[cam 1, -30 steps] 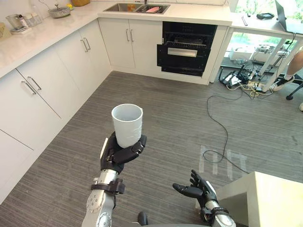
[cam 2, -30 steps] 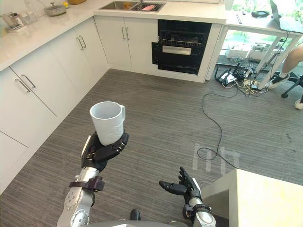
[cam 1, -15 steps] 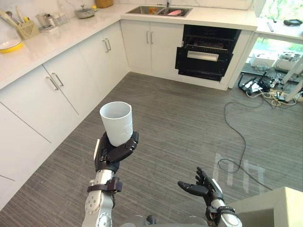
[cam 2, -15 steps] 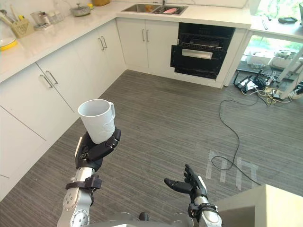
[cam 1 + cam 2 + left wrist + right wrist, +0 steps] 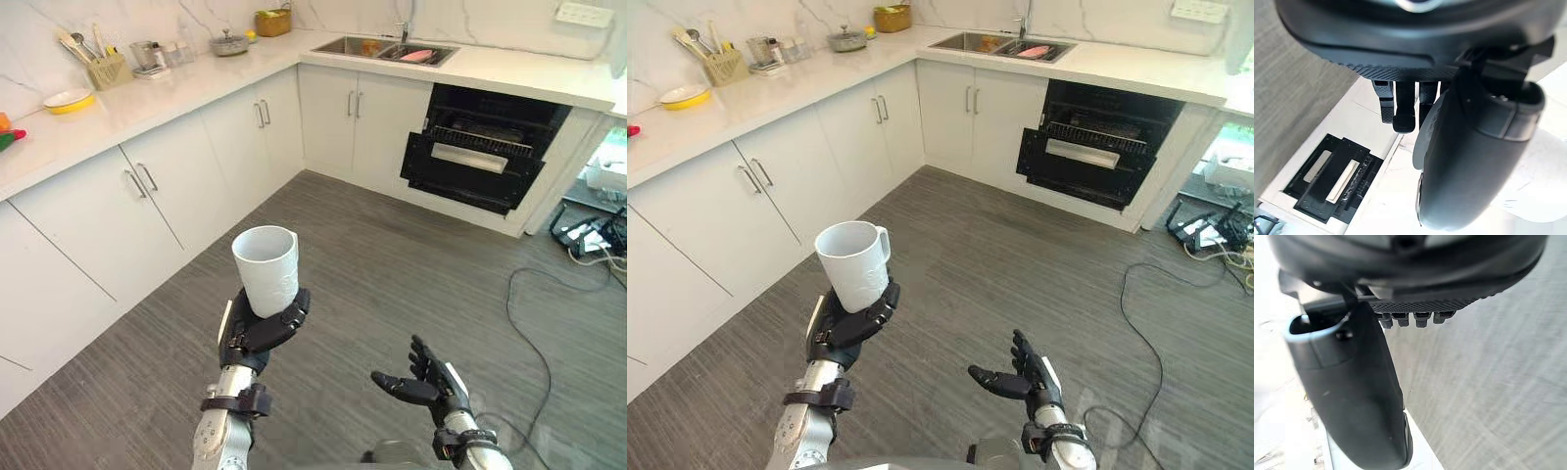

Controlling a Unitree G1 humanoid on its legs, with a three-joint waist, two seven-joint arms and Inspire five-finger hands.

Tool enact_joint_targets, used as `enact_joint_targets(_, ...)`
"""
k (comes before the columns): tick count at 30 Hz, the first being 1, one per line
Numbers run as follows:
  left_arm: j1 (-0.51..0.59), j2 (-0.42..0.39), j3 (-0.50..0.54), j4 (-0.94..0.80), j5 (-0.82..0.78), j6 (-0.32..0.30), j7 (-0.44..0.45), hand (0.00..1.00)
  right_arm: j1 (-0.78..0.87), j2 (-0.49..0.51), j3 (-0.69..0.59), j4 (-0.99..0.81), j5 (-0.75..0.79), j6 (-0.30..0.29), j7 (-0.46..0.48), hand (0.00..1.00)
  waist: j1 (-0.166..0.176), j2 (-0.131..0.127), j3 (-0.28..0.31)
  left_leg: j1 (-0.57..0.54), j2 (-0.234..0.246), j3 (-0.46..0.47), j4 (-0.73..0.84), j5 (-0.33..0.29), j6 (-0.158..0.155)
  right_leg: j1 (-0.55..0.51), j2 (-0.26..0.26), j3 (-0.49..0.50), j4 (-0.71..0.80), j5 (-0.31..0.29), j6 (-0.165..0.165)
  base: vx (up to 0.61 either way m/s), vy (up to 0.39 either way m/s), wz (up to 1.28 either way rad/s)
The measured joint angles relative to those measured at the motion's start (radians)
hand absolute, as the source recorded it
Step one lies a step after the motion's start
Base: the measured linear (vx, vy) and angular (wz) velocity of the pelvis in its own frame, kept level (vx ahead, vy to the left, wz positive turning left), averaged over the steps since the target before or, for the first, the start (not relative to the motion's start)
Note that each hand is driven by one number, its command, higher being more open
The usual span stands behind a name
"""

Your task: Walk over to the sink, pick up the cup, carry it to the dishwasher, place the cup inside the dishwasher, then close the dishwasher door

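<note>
A white cup [image 5: 266,282] with a handle stands upright in my left hand [image 5: 257,333], whose fingers and thumb curl round its base, over the grey floor. In the left wrist view the thumb [image 5: 1469,161] lies against the cup's white side [image 5: 1533,191]. My right hand [image 5: 1019,374] hovers low to the right, fingers straight, holding nothing. The black dishwasher [image 5: 485,147] stands open under the far counter, a rack showing inside. The sink [image 5: 387,47] is set in the counter just left of it, with a pink item in it.
White cabinets [image 5: 147,186] run along the left under a marble counter with a utensil holder [image 5: 103,69], a yellow bowl [image 5: 67,99], a pot [image 5: 230,41] and a basket [image 5: 272,22]. Cables and a power strip [image 5: 593,235] lie at the far right. Grey plank floor [image 5: 392,264] stretches toward the dishwasher.
The camera has swung: the left counter shows more, the sink and dishwasher sit further right, and the beige table at lower right has left the view. The cup stays in my left hand.
</note>
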Motion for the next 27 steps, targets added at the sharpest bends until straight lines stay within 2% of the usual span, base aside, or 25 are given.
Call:
enact_joint_targets(1,0.0,0.002,0.0,0.001,0.0,0.0,-0.003,0.0,0.0,0.001,0.002,0.0,0.0,0.0,-0.001,1.0,0.005,-0.001,0.001,-0.022,0.01,0.016,0.028,-0.019,-0.003,0.033,0.002,0.0,-0.026,0.0,0.001,0.5,-0.124,0.03)
enact_joint_targets(2,0.0,0.004,0.0,0.004,0.0,0.0,-0.004,0.0,0.001,-0.001,0.008,-0.001,0.0,0.0,-0.002,1.0,0.007,-0.017,0.009,-0.073,0.011,0.05,0.022,-0.058,-0.008,0.094,0.001,-0.001,-0.086,0.003,0.004,0.58,-0.108,0.03)
enact_joint_targets(3,-0.003,0.005,0.001,0.004,0.0,0.0,-0.006,0.0,0.001,-0.002,0.012,-0.006,0.0,0.0,-0.004,1.0,0.011,-0.018,0.01,-0.125,0.002,0.087,-0.037,-0.097,-0.012,0.144,-0.009,0.001,-0.138,0.004,0.006,0.48,-0.061,0.03)
enact_joint_targets(4,-0.005,0.005,0.001,0.004,0.0,0.0,-0.007,0.0,0.001,-0.003,0.012,-0.008,0.0,0.0,-0.006,1.0,0.015,-0.019,0.011,-0.148,-0.004,0.109,-0.085,-0.109,-0.014,0.169,-0.015,0.003,-0.16,0.004,0.006,0.48,0.001,-0.02)
enact_joint_targets(5,-0.008,0.007,0.0,0.004,0.0,0.0,-0.008,0.0,0.0,-0.009,0.013,-0.008,0.0,0.0,-0.013,1.0,0.025,-0.024,0.014,-0.192,-0.032,0.128,-0.202,-0.107,-0.016,0.218,-0.032,0.007,-0.199,0.004,0.007,0.46,0.044,-0.13)
enact_joint_targets(6,-0.009,0.007,0.0,0.004,-0.002,0.0,-0.008,0.0,0.0,-0.014,0.014,-0.004,0.0,0.001,-0.021,1.0,0.04,-0.029,0.017,-0.226,-0.066,0.131,-0.347,-0.088,-0.037,0.259,-0.054,0.013,-0.224,0.004,0.007,0.46,0.063,-0.18)
enact_joint_targets(7,-0.01,0.008,0.0,0.004,-0.002,0.0,-0.008,0.0,0.0,-0.018,0.014,-0.001,0.001,0.001,-0.024,1.0,0.047,-0.029,0.017,-0.241,-0.079,0.129,-0.423,-0.064,-0.049,0.277,-0.062,0.015,-0.231,0.004,0.007,0.45,0.088,-0.27)
enact_joint_targets(8,-0.01,0.013,0.0,0.001,-0.007,0.0,-0.008,0.0,-0.001,-0.025,0.018,0.016,0.001,0.0,-0.031,1.0,0.056,-0.026,0.018,-0.256,-0.098,0.12,-0.562,0.005,-0.058,0.313,-0.07,0.027,-0.239,0.001,0.012,0.47,0.132,-0.33)
enact_joint_targets(9,-0.009,0.018,0.003,-0.012,-0.009,0.0,-0.008,0.0,0.0,-0.03,0.023,0.029,0.001,0.0,-0.039,1.0,0.062,-0.027,0.019,-0.264,-0.101,0.113,-0.666,0.072,-0.058,0.347,-0.078,0.046,-0.237,-0.018,0.045,0.49,0.16,-0.37)
enact_joint_targets(10,-0.009,0.022,0.004,-0.021,-0.012,-0.002,-0.008,0.0,-0.001,-0.033,0.024,0.033,0.001,0.0,-0.04,1.0,0.064,-0.027,0.019,-0.271,-0.1,0.113,-0.694,0.104,-0.055,0.362,-0.081,0.054,-0.235,-0.037,0.066,0.53,0.234,-0.49)
enact_joint_targets(11,-0.011,0.034,0.005,-0.025,-0.02,-0.011,-0.009,0.0,-0.006,-0.031,0.024,0.047,0.001,-0.002,-0.041,1.0,0.076,-0.042,0.011,-0.283,-0.105,0.122,-0.654,0.177,-0.027,0.374,-0.101,0.072,-0.227,-0.078,0.08,0.56,0.28,-0.51)
enact_joint_targets(12,-0.025,0.037,0.009,-0.023,-0.022,-0.012,-0.009,0.0,-0.019,-0.033,0.021,0.066,0.001,-0.003,-0.044,1.0,0.074,-0.059,0.003,-0.319,-0.121,0.131,-0.566,0.197,0.004,0.376,-0.13,0.088,-0.21,-0.113,0.106,0.69,0.358,-0.35)
enact_joint_targets(13,-0.04,0.037,0.009,-0.012,-0.019,-0.01,-0.011,0.0,-0.026,-0.033,0.011,0.084,0.001,-0.003,-0.044,1.0,0.06,-0.064,0.004,-0.343,-0.131,0.133,-0.498,0.152,0.036,0.369,-0.147,0.091,-0.163,-0.116,0.11,0.58,0.31,0.0)
enact_joint_targets(14,-0.052,0.035,0.008,-0.003,-0.017,-0.008,-0.012,0.0,-0.031,-0.03,0.003,0.104,0.003,-0.003,-0.047,1.0,0.052,-0.079,0.008,-0.345,-0.152,0.139,-0.465,0.104,0.056,0.329,-0.18,0.094,-0.058,-0.115,0.111,0.71,0.377,0.27)
enact_joint_targets(15,-0.067,0.05,0.008,-0.004,-0.015,-0.008,-0.022,0.0,-0.026,-0.021,-0.006,0.117,0.003,-0.003,-0.043,1.0,0.048,-0.118,0.013,-0.323,-0.203,0.157,-0.434,0.047,0.078,0.241,-0.26,0.099,0.171,-0.068,0.148,0.6,0.312,0.26)
enact_joint_targets(16,-0.072,0.06,0.008,-0.004,-0.014,-0.006,-0.024,0.0,-0.026,-0.015,-0.008,0.125,0.003,-0.003,-0.042,1.0,0.047,-0.135,0.016,-0.309,-0.223,0.16,-0.429,0.023,0.089,0.208,-0.289,0.092,0.261,-0.02,0.144,0.74,0.346,0.27)
enact_joint_targets(17,-0.076,0.069,0.01,-0.004,-0.01,-0.001,-0.025,0.0,-0.03,-0.005,-0.012,0.143,0.002,-0.002,-0.041,1.0,0.045,-0.153,0.023,-0.272,-0.248,0.157,-0.433,-0.006,0.1,0.171,-0.321,0.089,0.376,0.089,0.13,0.62,0.233,0.24)
enact_joint_targets(18,-0.069,0.075,0.012,-0.002,-0.004,0.005,-0.024,0.0,-0.033,0.001,-0.011,0.165,0.001,-0.002,-0.037,1.0,0.04,-0.151,0.025,-0.216,-0.254,0.147,-0.442,-0.037,0.102,0.123,-0.323,0.093,0.482,0.059,0.13,0.49,0.173,0.18)
enact_joint_targets(19,-0.067,0.077,0.018,0.0,-0.005,0.008,-0.023,0.0,-0.035,0.005,-0.007,0.174,0.001,-0.002,-0.037,1.0,0.039,-0.148,0.028,-0.174,-0.256,0.141,-0.464,-0.045,0.101,0.099,-0.31,0.092,0.508,0.023,0.13,0.59,0.17,0.12)
enact_joint_targets(20,-0.069,0.079,0.027,0.002,-0.005,0.01,-0.019,0.0,-0.037,0.014,-0.003,0.176,0.001,-0.004,-0.037,1.0,0.038,-0.139,0.033,-0.087,-0.26,0.126,-0.535,-0.046,0.099,0.05,-0.271,0.086,0.511,-0.032,0.125,0.56,0.15,0.13)
enact_joint_targets(21,-0.076,0.08,0.026,0.0,-0.006,0.01,-0.018,0.0,-0.036,0.012,0.015,0.172,0.001,-0.015,-0.037,1.0,0.03,-0.119,0.041,0.004,-0.256,0.106,-0.613,-0.044,0.095,0.0,-0.221,0.065,0.475,-0.066,0.12,0.65,0.168,0.14)
enact_joint_targets(23,-0.093,0.081,0.014,-0.011,-0.005,0.01,-0.014,0.0,-0.026,0.013,0.032,0.144,0.001,-0.024,-0.033,1.0,0.03,-0.1,0.045,0.114,-0.248,0.098,-0.699,-0.046,0.088,-0.102,-0.17,0.027,0.374,-0.076,0.111,0.46,0.083,0.11)
enact_joint_targets(25,-0.132,0.087,-0.007,-0.021,-0.005,0.012,-0.01,0.0,0.001,0.026,0.034,0.089,0.0,-0.033,-0.024,1.0,0.025,-0.092,0.049,0.173,-0.242,0.074,-0.732,-0.061,0.064,-0.203,-0.133,0.01,0.195,-0.043,0.127,0.42,0.039,0.34)
enact_joint_targets(27,-0.153,0.09,-0.023,-0.023,-0.005,0.015,-0.01,0.0,0.034,0.055,0.034,0.049,0.0,-0.036,-0.018,1.0,0.002,-0.102,0.048,0.229,-0.238,0.038,-0.734,-0.107,0.026,-0.268,-0.105,0.041,-0.05,0.122,0.139,0.42,-0.024,0.65)
